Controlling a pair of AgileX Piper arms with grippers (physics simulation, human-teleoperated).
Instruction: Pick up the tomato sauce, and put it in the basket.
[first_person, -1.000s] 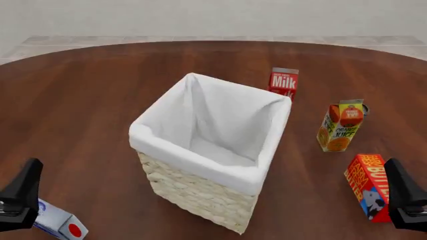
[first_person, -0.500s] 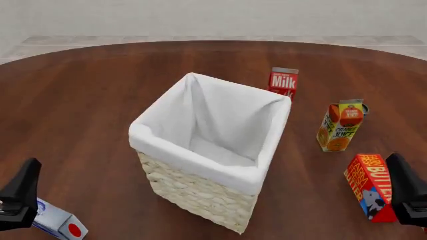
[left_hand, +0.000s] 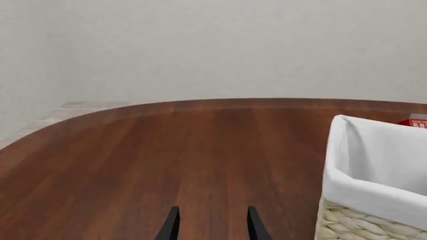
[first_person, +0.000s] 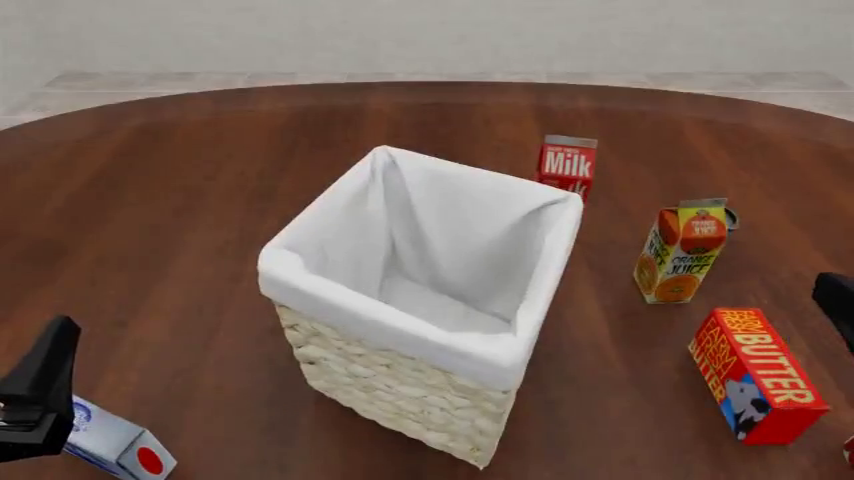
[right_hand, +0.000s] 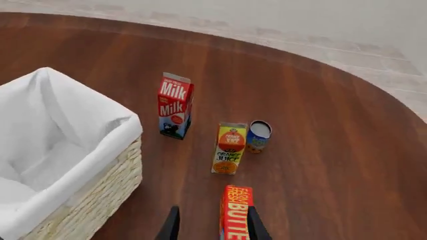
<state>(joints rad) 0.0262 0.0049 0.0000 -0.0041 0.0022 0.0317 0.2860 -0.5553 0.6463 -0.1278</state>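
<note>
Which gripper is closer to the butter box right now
Right. The right gripper hovers just above the butter box, while the left gripper sits to the left of the basket.

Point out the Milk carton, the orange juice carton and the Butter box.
Milk carton (first_person: 567, 165), front view, red front label.
orange juice carton (first_person: 682, 252), front view, front face.
Butter box (first_person: 758, 372), front view, lettered top face.

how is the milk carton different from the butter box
The milk carton stands upright beside the basket; the butter box lies flat on the table, nearer the arms. The milk carton has a gabled top; the butter box is a plain block. The milk lettering is white, the butter lettering yellow. Both are mostly red.
</note>
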